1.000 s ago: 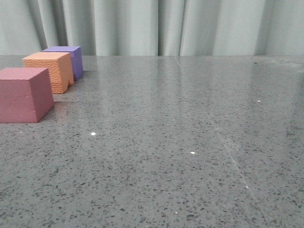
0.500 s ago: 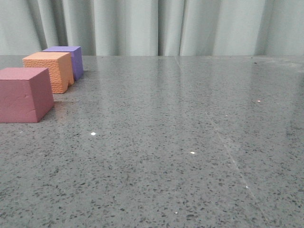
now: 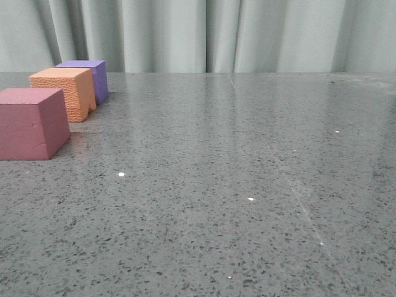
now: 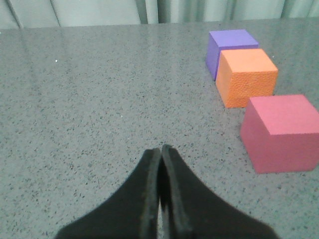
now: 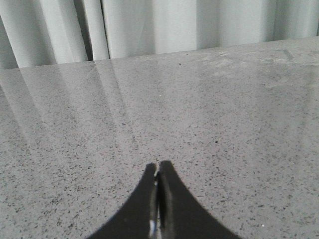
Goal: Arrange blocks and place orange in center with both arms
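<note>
The three blocks already sit in a row on the tabletop [image 3: 247,185], at about ten o'clock in the front view: the red cube [image 3: 32,122] nearest, the orange cube [image 3: 64,91] in the middle, the purple cube [image 3: 86,77] farthest. Orange and purple look touching or nearly so; red stands just apart from orange. With orange between the other two, the arrangement looks finished, and little seems left but to keep the arms clear.

The left gripper [image 4: 161,152] hovers over bare tabletop, its fingers pressed together and holding nothing; the row lies at about two o'clock from it. The right gripper [image 5: 158,167] has its fingers closed too, empty, with no block in its view.

The orange cube has a rough, pebbled skin; the red and purple faces look smoother and matte. All three are foam-like cubes of similar size with soft edges. The tabletop is glossy grey speckled stone, with pale pleated curtains [image 3: 198,34] behind.
</note>
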`<state>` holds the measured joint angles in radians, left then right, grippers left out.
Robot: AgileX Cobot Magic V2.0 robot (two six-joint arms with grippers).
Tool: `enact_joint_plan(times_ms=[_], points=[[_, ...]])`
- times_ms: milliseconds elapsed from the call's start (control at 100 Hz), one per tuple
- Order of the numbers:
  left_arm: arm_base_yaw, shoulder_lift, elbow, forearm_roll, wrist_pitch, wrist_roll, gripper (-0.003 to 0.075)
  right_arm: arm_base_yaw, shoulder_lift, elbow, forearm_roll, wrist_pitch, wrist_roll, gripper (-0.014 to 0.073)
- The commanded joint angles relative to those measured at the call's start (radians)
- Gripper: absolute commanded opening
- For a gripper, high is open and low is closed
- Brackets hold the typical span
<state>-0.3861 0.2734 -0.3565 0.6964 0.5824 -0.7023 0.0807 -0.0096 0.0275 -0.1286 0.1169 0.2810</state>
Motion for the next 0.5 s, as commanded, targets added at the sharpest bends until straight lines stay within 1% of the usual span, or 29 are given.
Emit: enact_joint_plan(times_ms=[0,70,180,250,340,490], points=[[0.06,-0.045,0.011,-0.082,-0.104,0.126,-0.0019,-0.006,-0.025,-0.014,-0.003,-0.083,-0.01,-0.012],[0.118,-0.091,0.046,-0.174,-0.147,0.233,-0.0019,-0.006,-0.025,-0.014,-0.003,-0.083,-0.01,-0.012],[0.207,-0.151,0.112,-0.322,-0.251,0.39,-0.0019,-0.006,-0.025,-0.014,-0.003,-0.083,-0.01,-0.012],[0.25,-0.184,0.165,-0.409,-0.32,0.463,-0.0019,-0.006,-0.025,-0.014,-0.003,-0.083,-0.01,-0.012],[0.298,-0.221,0.243,-0.489,-0.405,0.505,-0.0019,-0.006,-0.025,-0.014,-0.003,-0.083,-0.01,-0.012],[0.331,-0.255,0.374,-0.506,-0.572,0.505,-0.0019,-0.006,-0.025,-0.014,-0.003,-0.083,-0.01,-0.012]])
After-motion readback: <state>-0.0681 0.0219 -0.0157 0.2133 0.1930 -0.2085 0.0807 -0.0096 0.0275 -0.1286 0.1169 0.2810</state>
